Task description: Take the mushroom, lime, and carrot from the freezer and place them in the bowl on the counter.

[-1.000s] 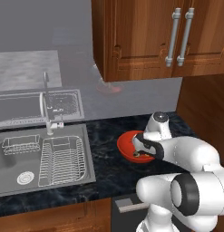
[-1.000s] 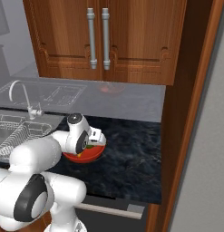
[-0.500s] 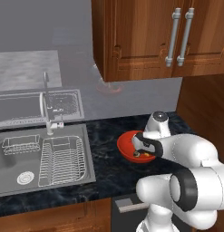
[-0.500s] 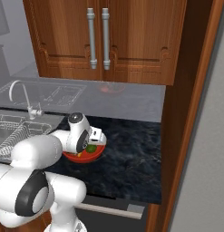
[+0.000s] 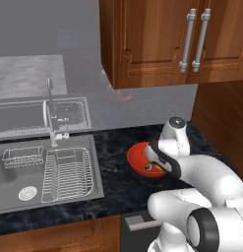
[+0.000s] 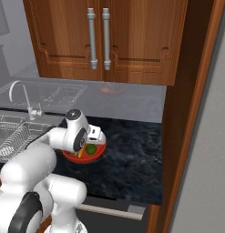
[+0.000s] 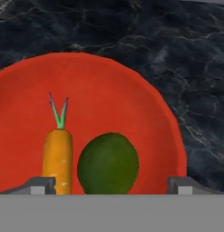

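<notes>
Two pieces of produce lie side by side in the red bowl on the dark marbled counter: the carrot on the left, green tuft pointing away from the hand, and the lime just beside it on the right. The gripper hovers above them, fingers spread wide to either side, gripping nothing. To the left of the bowl sits the steel sink.

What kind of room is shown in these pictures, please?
Most likely a home kitchen, in simulation: a steel sink with a faucet is set into a dark marbled counter, wooden wall cabinets hang above, and a red bowl holds a carrot and a lime.
</notes>
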